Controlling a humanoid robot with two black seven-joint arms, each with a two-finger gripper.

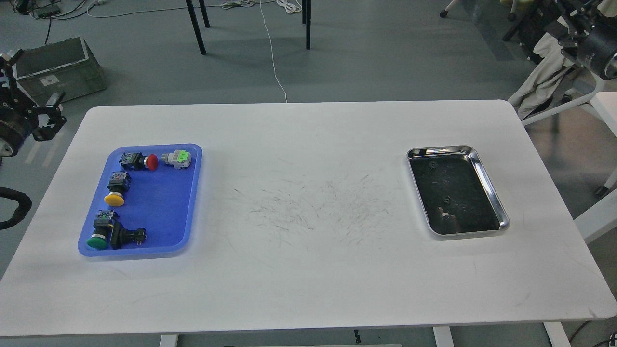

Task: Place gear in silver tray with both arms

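The silver tray (455, 193) lies on the right side of the white table (308, 270), holding nothing but reflections. The gear is several push-button switches in a blue plastic tray (164, 207) on the left: a red one (144, 161), a grey and green one (177, 158), a yellow one (115, 190), a green one (99, 236) and a black one (126, 236). My left gripper (54, 115) hangs off the table's left edge, open and empty. My right arm (597, 53) is at the top right, off the table, and its gripper (573, 21) is dark against clutter.
Scuff marks cover the table's middle. A grey crate (58, 67) stands on the floor behind the left arm. Chair legs and a white cable are on the floor beyond the table. A white frame with draped cloth (544, 82) stands by the right edge.
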